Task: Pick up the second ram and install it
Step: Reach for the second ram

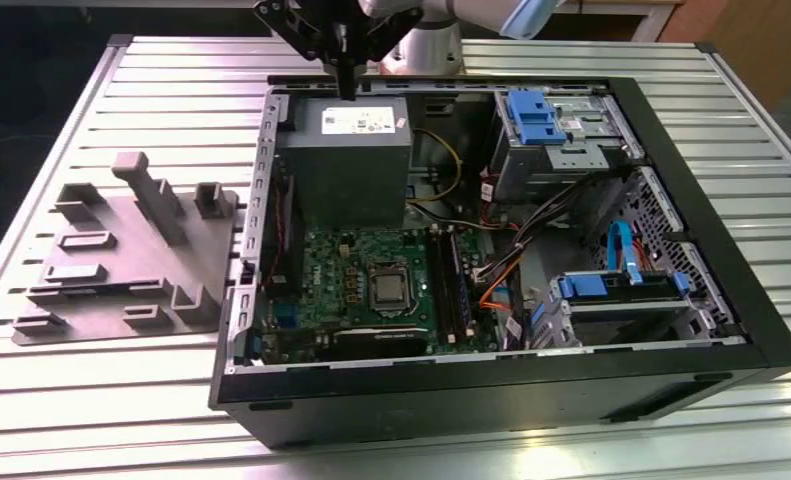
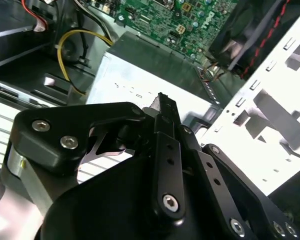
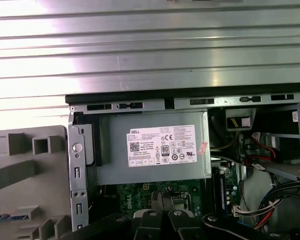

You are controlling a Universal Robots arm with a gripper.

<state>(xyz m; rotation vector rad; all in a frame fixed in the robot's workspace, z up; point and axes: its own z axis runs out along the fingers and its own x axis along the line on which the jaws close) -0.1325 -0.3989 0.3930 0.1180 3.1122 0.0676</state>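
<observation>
My gripper (image 1: 351,88) hangs above the far rim of the open computer case (image 1: 715,300), over the grey power supply (image 1: 348,160). Its black fingers (image 2: 164,107) are pressed together, and nothing shows between them. In the first wrist view the fingertips (image 3: 162,216) point down at the labelled power supply (image 3: 155,152) and the green motherboard (image 3: 140,192). The motherboard (image 1: 368,285) lies in the case with long dark socket strips (image 1: 451,290) beside the processor. The second ram is hidden or out of view; I cannot tell it apart from those strips.
A grey fixture plate (image 1: 115,300) with several upright blocks lies on the slatted metal table (image 1: 88,400), at the exterior view's left of the case. Blue-latched drive cages (image 1: 555,125) and loose cables (image 1: 502,280) crowd the case's other side.
</observation>
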